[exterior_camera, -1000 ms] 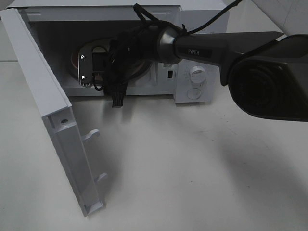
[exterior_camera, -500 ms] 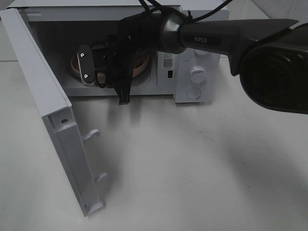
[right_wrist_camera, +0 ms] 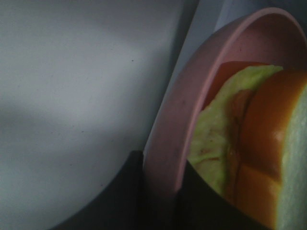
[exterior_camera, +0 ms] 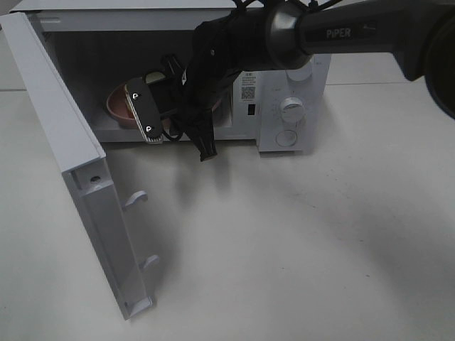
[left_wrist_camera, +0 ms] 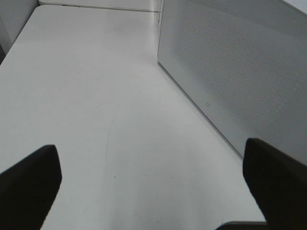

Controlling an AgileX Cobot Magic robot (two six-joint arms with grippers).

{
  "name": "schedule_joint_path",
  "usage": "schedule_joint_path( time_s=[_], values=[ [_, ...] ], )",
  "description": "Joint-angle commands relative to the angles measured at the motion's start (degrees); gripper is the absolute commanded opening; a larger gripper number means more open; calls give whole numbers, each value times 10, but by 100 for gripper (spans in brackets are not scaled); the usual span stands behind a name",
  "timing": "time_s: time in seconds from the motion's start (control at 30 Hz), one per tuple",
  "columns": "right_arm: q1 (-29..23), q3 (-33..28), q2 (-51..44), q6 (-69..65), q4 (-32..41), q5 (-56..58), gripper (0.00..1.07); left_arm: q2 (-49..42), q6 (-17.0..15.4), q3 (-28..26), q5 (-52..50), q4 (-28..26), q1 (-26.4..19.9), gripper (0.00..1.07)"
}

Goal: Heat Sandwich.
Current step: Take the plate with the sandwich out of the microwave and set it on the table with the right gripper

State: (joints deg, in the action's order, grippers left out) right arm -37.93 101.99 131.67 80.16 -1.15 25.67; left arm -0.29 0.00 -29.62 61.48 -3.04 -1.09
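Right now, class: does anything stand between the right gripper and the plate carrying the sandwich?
Nothing visible does. The right gripper already has its fingers on either side of the pink plate rim, with the sandwich on the plate. In the high view the microwave door stands open.

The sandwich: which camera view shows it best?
The right wrist view: the sandwich fills it, with crust and green-yellow filling clear on the pink plate. In the exterior high view the arm hides it; only the plate's edge shows. The left wrist view shows none.
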Motion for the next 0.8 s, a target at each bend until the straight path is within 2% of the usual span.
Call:
schedule_joint_path(
  time_s=[0.03, 0.27, 0.63, 0.8],
  values=[
    [1, -28, -25, 23, 11, 5, 0, -10, 0, 1, -2, 1, -2, 97],
    [9, -81, -68, 77, 30, -18, 0, -10, 0, 1, -2, 1, -2, 97],
    [13, -178, -144, 189, 132, -37, 0, -10, 0, 1, -2, 1, -2, 97],
    [18, -211, -170, 210, 144, -42, 0, -10, 0, 1, -2, 1, -2, 97]
  ],
)
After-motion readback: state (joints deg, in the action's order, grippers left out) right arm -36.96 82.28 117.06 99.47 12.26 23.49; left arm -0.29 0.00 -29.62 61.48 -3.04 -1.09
